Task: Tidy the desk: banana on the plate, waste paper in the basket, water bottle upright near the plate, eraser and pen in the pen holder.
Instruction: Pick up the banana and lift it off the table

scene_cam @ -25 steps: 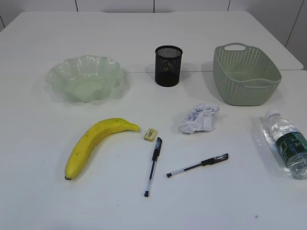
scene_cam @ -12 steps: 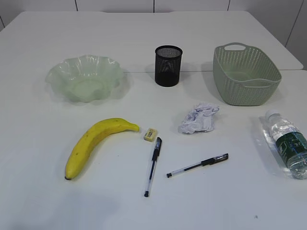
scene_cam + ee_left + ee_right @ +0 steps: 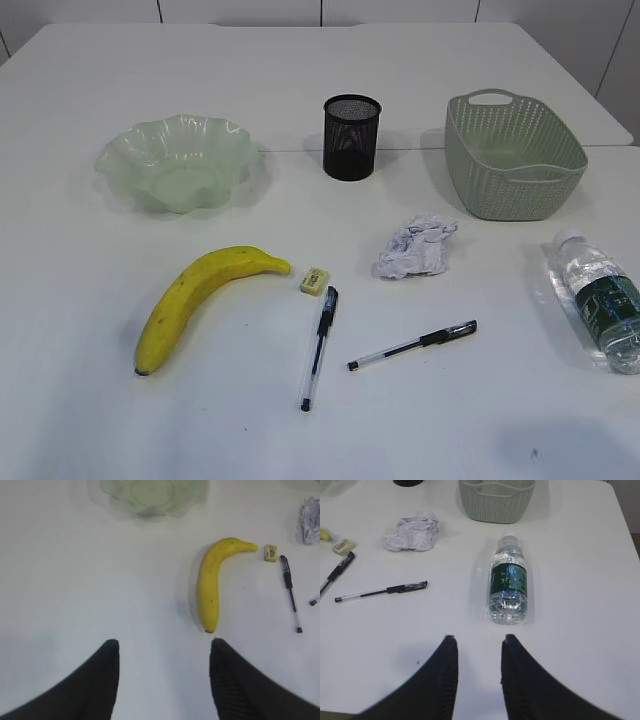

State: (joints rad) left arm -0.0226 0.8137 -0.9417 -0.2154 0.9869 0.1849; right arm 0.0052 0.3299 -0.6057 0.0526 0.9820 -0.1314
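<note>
A yellow banana (image 3: 200, 300) lies left of centre, also in the left wrist view (image 3: 212, 580). A green glass plate (image 3: 178, 162) stands far left. The eraser (image 3: 314, 280), two pens (image 3: 320, 347) (image 3: 412, 345) and crumpled waste paper (image 3: 415, 247) lie mid-table. The water bottle (image 3: 598, 300) lies on its side at right, also in the right wrist view (image 3: 508, 578). The black mesh pen holder (image 3: 351, 137) and green basket (image 3: 512, 153) stand at the back. My left gripper (image 3: 164, 647) is open, short of the banana. My right gripper (image 3: 479, 642) is open, short of the bottle. Neither gripper shows in the exterior view.
The white table's right edge (image 3: 625, 525) runs close to the bottle. A seam between two table tops (image 3: 290, 150) runs behind the plate and the pen holder. Bare table surface (image 3: 80, 300) lies left of the banana.
None of the things on the table has moved. A faint shadow has appeared on the table at the front right.
</note>
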